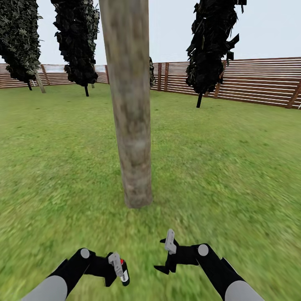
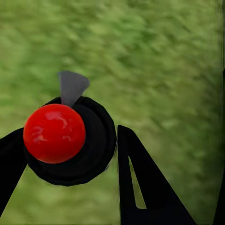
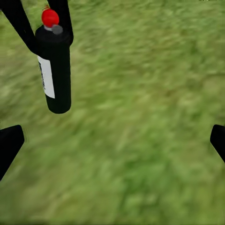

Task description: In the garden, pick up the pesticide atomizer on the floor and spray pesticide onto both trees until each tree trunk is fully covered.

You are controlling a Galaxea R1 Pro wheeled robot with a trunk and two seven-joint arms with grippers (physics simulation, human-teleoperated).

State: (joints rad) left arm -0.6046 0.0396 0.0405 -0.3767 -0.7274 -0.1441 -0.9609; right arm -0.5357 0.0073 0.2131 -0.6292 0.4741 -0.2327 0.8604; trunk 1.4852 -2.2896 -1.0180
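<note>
Currently left gripper (image 1: 118, 269) clamps the pesticide atomizer (image 1: 123, 272), black can with red cap, held low over the grass (image 1: 217, 167). Right gripper (image 1: 166, 255) spread wide, holding nothing. Tree trunk (image 1: 130, 108) stands directly ahead, near.

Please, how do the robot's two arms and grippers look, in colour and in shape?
Both arms are light grey tubes near the body, then black angular links with a round grey joint cap. The left gripper and right gripper have black, pointed fingers with a slot cut through, and a light grey block at the wrist. No cables or markings are visible.
</note>
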